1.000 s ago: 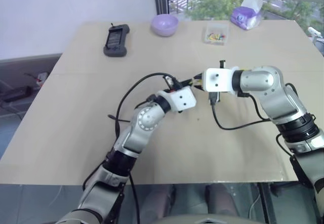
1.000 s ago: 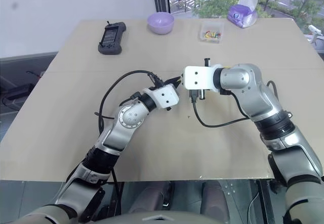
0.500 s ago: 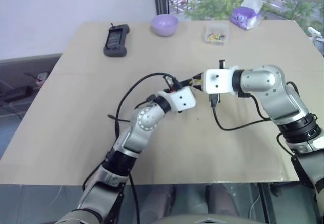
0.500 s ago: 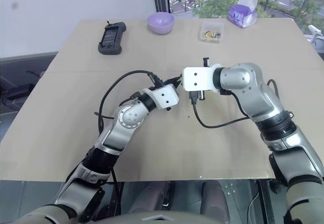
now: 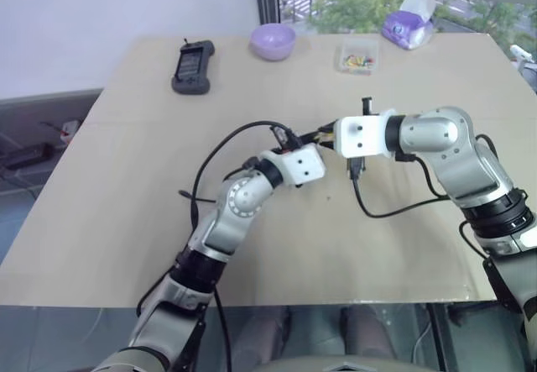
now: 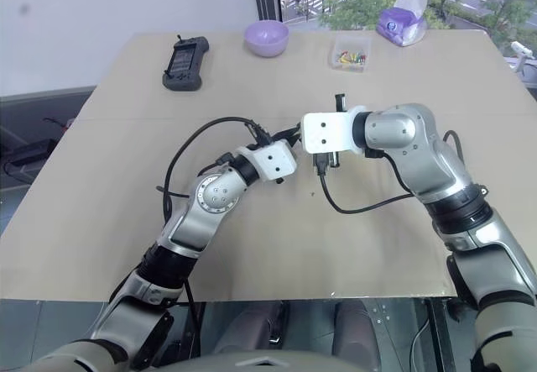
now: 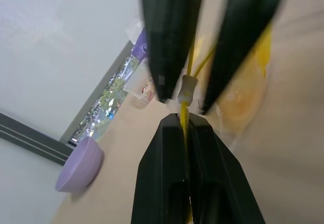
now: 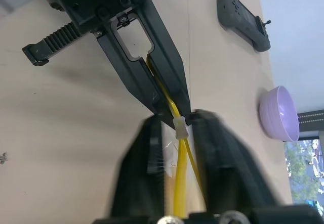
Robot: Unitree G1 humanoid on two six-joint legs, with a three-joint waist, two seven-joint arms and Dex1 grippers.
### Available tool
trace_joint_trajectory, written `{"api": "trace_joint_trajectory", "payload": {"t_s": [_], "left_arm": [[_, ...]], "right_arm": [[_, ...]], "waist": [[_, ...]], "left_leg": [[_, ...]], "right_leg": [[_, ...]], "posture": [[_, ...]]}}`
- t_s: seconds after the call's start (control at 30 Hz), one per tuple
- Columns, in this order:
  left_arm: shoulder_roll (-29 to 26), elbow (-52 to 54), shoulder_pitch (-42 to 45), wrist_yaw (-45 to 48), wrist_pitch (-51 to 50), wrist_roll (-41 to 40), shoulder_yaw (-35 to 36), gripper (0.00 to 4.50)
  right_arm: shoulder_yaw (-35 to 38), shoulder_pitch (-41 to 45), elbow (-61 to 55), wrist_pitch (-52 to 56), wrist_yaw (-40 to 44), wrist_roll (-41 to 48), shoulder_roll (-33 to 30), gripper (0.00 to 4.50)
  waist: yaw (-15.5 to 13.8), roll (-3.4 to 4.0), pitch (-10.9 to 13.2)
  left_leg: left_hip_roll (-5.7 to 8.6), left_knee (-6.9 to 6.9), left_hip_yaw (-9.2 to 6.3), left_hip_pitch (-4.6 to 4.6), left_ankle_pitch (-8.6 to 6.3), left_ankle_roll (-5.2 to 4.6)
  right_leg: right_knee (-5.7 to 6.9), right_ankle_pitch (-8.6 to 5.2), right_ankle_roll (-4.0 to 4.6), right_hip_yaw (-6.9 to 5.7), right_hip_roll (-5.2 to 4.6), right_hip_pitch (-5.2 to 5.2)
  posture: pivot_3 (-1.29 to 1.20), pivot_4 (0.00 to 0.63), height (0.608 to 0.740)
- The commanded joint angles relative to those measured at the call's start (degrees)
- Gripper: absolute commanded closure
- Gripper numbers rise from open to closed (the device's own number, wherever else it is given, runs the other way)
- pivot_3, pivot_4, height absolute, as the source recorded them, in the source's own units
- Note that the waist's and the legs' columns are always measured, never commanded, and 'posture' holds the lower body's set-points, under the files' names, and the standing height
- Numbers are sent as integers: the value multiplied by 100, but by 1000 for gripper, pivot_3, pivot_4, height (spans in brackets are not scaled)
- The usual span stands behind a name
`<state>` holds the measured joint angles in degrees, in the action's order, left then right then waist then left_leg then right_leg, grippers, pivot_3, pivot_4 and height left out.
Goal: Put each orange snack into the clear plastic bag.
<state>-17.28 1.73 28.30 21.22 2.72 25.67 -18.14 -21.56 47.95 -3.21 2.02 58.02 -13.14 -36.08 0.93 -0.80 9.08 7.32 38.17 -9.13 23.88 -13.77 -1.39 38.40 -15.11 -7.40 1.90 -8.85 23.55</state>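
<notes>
The beige rectangular wooden table [image 5: 126, 221] is overlooked from the head; its middle is seen close-up by both wrist cameras, facing each other.

A yellow zip strip [image 8: 178, 176] edges the clear plastic bag [image 7: 242, 90]; the bowl [image 5: 273, 40] is lilac.

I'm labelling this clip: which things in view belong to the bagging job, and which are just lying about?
Belong to the job:
clear plastic bag, yellow zip strip pinched by left gripper and right gripper
orange snack, seen through the bag

Lying about:
purple bowl
black handheld controller
small clear box
tissue pack
</notes>
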Motion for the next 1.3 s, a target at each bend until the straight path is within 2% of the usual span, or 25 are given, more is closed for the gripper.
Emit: {"api": "trace_joint_trajectory", "payload": {"t_s": [0.03, 0.6, 1.3], "left_arm": [[17, 225, 29, -20, 88, -9, -12, 4500], [25, 184, 54, -71, 92, 25, 2, 4500], [-164, -219, 378, -865, -287, 506, 332, 4500]], "right_arm": [[213, 128, -83, -79, -63, -13, -56, 4424], [262, 134, 88, -113, -144, -131, -134, 4424], [579, 175, 509, -74, -319, -262, -818, 4424]], "waist": [[0, 0, 0], [0, 0, 0], [-6, 0, 0]], "left_leg": [[0, 0, 0, 0, 0, 0], [0, 0, 0, 0, 0, 0], [0, -2, 1, 0, 0, 0]], "right_leg": [[0, 0, 0, 0, 0, 0], [0, 0, 0, 0, 0, 0], [-2, 0, 0, 0, 0, 0]], "posture": [[0, 150, 740], [0, 150, 740], [0, 150, 740]]}}
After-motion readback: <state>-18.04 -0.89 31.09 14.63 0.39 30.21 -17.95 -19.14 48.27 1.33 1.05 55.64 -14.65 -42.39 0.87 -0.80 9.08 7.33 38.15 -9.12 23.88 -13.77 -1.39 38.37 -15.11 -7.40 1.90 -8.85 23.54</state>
